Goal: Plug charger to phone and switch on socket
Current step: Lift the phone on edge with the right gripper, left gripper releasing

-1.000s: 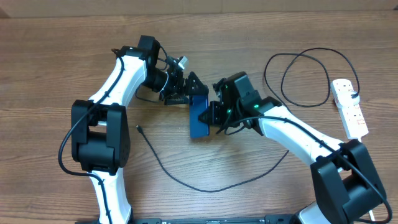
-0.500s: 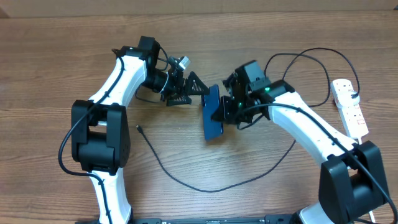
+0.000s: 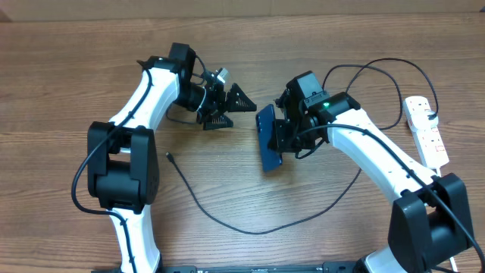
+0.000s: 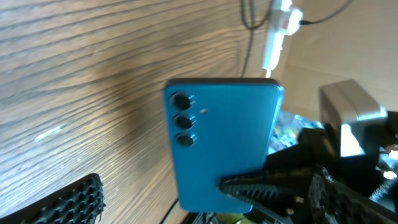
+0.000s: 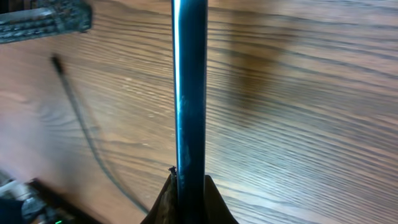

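Observation:
My right gripper (image 3: pixel 277 136) is shut on the phone (image 3: pixel 265 145) and holds it tilted up on edge above the table. In the right wrist view the phone (image 5: pixel 189 93) runs edge-on up from between my fingers (image 5: pixel 163 206). Its blue back (image 4: pixel 224 137) with three lenses faces the left wrist camera. My left gripper (image 3: pixel 230 108) stands open just left of the phone, not touching it. The charger (image 3: pixel 250 227) lies looped on the table, its connector tip (image 3: pixel 167 157) free at the left. The socket (image 3: pixel 429 135) lies at the far right, with the charger's plug end running to it.
The charger's black loop (image 3: pixel 371 76) curls behind my right arm toward the socket (image 4: pixel 277 31). A stretch of cable (image 5: pixel 87 137) crosses the wood below the phone. The table's back edge runs along the top of the overhead view.
My right gripper has carried the phone to the right and turned it slightly, away from my left gripper. The left gripper has stayed open in place.

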You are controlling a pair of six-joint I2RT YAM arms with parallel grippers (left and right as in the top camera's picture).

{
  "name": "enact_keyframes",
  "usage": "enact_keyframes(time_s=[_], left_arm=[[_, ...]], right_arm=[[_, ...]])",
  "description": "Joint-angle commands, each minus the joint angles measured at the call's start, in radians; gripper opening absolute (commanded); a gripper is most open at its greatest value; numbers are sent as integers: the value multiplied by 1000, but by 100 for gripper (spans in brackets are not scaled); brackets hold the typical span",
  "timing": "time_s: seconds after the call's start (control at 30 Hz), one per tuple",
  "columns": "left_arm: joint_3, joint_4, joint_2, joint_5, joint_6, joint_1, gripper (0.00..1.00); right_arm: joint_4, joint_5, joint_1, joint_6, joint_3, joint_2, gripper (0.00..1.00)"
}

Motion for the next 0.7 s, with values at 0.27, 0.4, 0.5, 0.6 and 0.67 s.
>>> enact_keyframes(time_s=[0.27,0.4,0.5,0.6,0.67], left_arm=[[18,-33,3,-402,-307,-70,100],[19,-47,3,-439,-343,-95,100],[19,-56,3,-441,-343,-101,100],[19,-63,3,-441,-343,-103,100],[19,-63,3,-442,-342,-103,100]], right_arm=[[2,200,119,-18,29,-38,4],[2,290,182,-18,29,-38,3],[2,340,220,-18,29,-38,4],[2,351,243,-18,29,-38,4],[1,351,248,-18,29,-38,4]])
